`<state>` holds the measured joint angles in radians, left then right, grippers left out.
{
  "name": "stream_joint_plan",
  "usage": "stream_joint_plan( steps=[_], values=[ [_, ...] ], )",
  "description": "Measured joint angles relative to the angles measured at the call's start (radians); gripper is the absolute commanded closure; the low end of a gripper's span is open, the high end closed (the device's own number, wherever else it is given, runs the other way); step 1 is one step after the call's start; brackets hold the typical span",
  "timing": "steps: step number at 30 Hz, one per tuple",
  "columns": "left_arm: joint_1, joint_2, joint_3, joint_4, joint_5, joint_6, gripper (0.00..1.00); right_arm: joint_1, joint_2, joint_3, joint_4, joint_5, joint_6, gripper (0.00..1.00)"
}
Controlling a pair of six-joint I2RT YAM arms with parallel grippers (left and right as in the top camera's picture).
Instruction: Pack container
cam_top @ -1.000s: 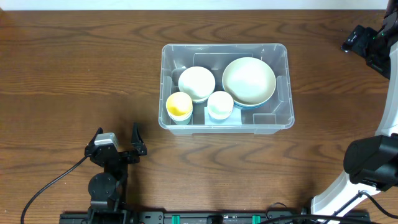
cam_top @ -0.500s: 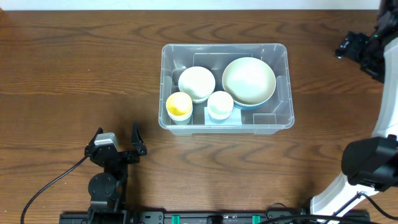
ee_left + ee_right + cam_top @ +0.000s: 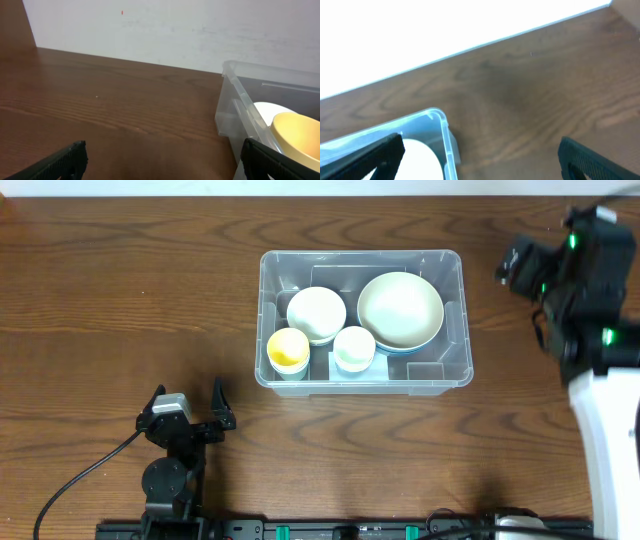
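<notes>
The clear plastic container (image 3: 455, 320) sits at the table's middle. It holds a large pale green bowl (image 3: 400, 310), a white bowl (image 3: 316, 312), a yellow cup (image 3: 288, 350) and a small white cup (image 3: 353, 346). My left gripper (image 3: 187, 412) rests open and empty near the front edge, left of the container (image 3: 235, 100); the yellow cup (image 3: 297, 135) shows in its view. My right gripper (image 3: 520, 265) is raised to the right of the container, open and empty, beside its far right corner (image 3: 440, 120).
Wooden table (image 3: 120, 300) all round the container. A white wall (image 3: 175, 25) runs behind the far edge. The right arm's white body (image 3: 610, 420) stands at the right edge.
The right arm has swung from the far right corner inwards and upwards, closer to the container. The left arm and the container's contents have not moved.
</notes>
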<state>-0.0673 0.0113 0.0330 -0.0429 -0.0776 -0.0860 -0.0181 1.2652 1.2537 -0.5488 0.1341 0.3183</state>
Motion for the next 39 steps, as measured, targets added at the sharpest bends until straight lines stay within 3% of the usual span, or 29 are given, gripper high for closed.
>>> stream_joint_plan(
  steps=[8,17,27,39],
  values=[
    [0.0,0.001,0.0,0.0,0.0,0.005,0.02,0.003,-0.361,-0.451,0.361,-0.011,-0.005,0.01],
    [0.0,0.003,0.0,0.0,0.0,0.006,0.02,0.08,-0.739,-0.852,0.569,-0.015,-0.005,0.01],
    [0.0,0.003,0.0,0.0,0.0,0.005,0.02,0.09,-1.031,-1.059,0.594,-0.015,-0.005,0.01],
    [0.0,0.003,0.0,0.0,0.0,0.005,0.02,0.09,-1.226,-1.209,0.546,-0.015,-0.016,0.01]
  ],
)
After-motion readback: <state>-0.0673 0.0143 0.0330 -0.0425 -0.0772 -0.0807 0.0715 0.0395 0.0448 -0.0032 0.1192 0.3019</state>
